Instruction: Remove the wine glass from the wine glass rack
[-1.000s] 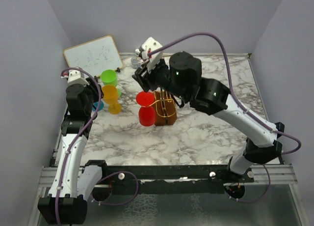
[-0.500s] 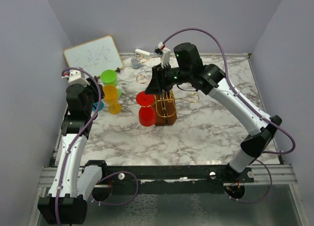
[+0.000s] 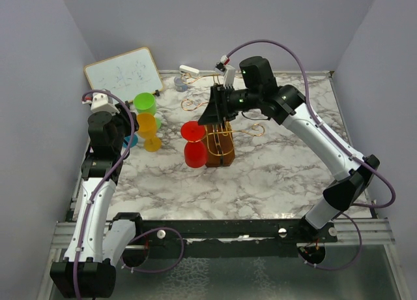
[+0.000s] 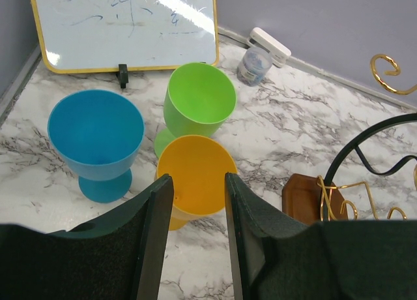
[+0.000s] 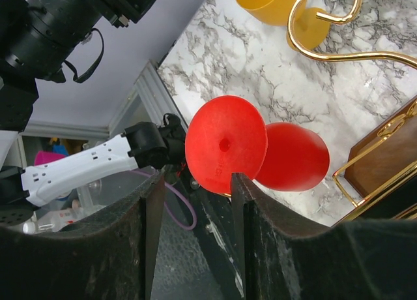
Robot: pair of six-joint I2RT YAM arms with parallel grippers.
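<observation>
**Q:** What is on the marble surface (image 3: 280, 173), and how many of each thing?

**A:** There are four stemmed cups, one of each colour. The red wine glass (image 3: 194, 145) is at the left side of the wine glass rack (image 3: 220, 154), foot uppermost and bowl below. A green cup (image 3: 144, 103), an orange cup (image 3: 146, 126) and a blue cup (image 4: 96, 134) stand upright in a cluster further left, well apart from the rack. There is one rack, with a brown wooden block and gold wire arms curling out to both sides. At the back are one whiteboard (image 3: 122, 70) leaning on the wall, one small jar (image 4: 253, 64) and one white bar (image 4: 270, 44) just behind the jar.

**Q:** How is the right pincer set?

**A:** The right pincer (image 5: 195, 182) hangs over the rack and points left towards the red glass. Its fingers (image 5: 146, 248) are moderately parted and grip nothing. In the wrist view the round red foot sits just beyond the tips, in line with the gap. Whether either finger touches the foot cannot be told.

**Q:** And the left pincer?

**A:** The left pincer (image 4: 197, 179) is poised above the cluster of three cups, with the orange cup showing through its gap. The fingers are apart by a moderate gap, holding nothing and touching nothing.
</observation>
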